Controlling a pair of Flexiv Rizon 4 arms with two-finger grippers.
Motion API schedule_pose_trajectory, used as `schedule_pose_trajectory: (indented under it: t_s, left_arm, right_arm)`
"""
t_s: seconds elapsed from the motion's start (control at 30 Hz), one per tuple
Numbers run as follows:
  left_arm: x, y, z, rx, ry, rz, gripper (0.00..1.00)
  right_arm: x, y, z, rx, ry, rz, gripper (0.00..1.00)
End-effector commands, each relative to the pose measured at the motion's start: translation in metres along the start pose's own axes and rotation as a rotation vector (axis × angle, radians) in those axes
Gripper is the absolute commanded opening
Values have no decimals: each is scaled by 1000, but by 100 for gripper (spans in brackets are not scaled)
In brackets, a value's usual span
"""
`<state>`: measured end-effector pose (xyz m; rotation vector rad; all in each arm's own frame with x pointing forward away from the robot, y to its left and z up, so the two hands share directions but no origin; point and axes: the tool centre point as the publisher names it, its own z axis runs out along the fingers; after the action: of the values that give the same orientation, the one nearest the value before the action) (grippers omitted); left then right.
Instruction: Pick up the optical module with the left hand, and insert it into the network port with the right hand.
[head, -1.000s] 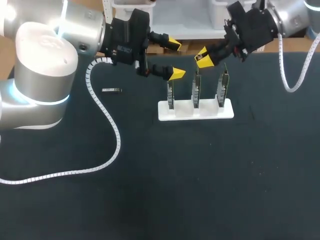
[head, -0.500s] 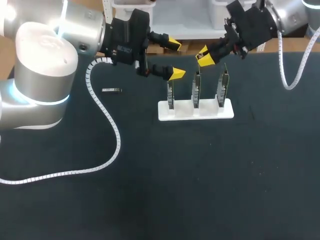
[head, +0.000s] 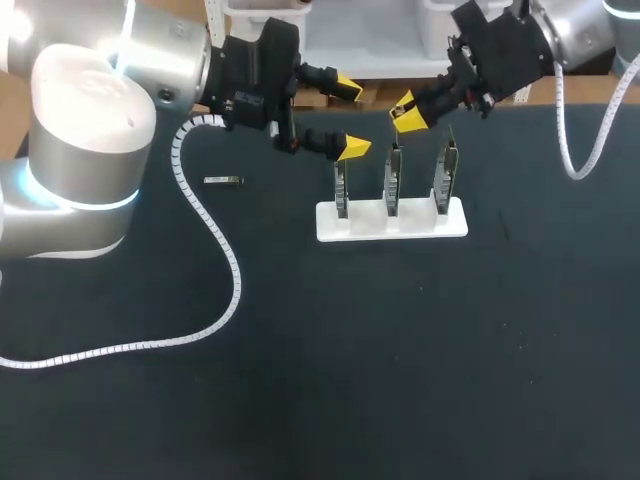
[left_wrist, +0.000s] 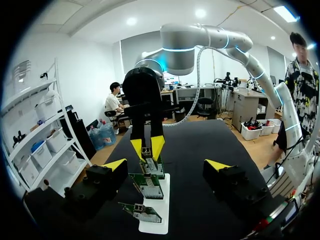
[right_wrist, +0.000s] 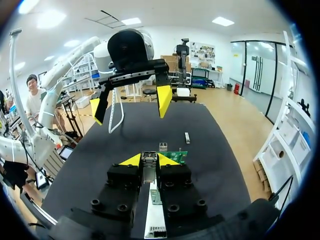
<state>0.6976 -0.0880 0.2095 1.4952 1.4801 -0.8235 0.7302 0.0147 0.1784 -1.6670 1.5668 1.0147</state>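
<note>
Vs 1 s ago the right gripper sits a touch higher in head view, drawn off toward 12 o'clock from the mid board. Vs 0.5 s ago there's hardly any shift. Left gripper, the boards, the base and the loose module haven't budged. Counts: 2 arms, 2 grippers, 2 white spiral cables, one per arm (left cable trails over the dark table, right cable hangs at the far edge). Also 3 green boards upright in a row on 1 white base, i.e. left board, mid board and right board, plus 2 modules. Right gripper is narrow: its tips pinch a small metal optical module from both sides, above the mid board's top edge and clear of it. The 2nd module lies flat on the table at approx 9 o'clock from the base, well apart from it. Left gripper is spread wide w/ nothing between the tips, at approx 11 o'clock from the left board's top, and the near tip is just beside that edge.
</note>
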Motion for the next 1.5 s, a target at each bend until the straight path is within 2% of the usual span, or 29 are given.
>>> schedule_pose_trajectory:
  t_s: [0.03,0.87,1.5]
  left_arm:
    - [-1,-1,0,-3,6,-2,100]
    - [-1,-1,0,-3,6,-2,100]
    - [-1,-1,0,-3,6,-2,100]
  right_arm:
    - [3,-3,4,-7,7,6,0]
    - [13,-11,7,-8,12,42,0]
    - [11,-17,10,-2,16,40,0]
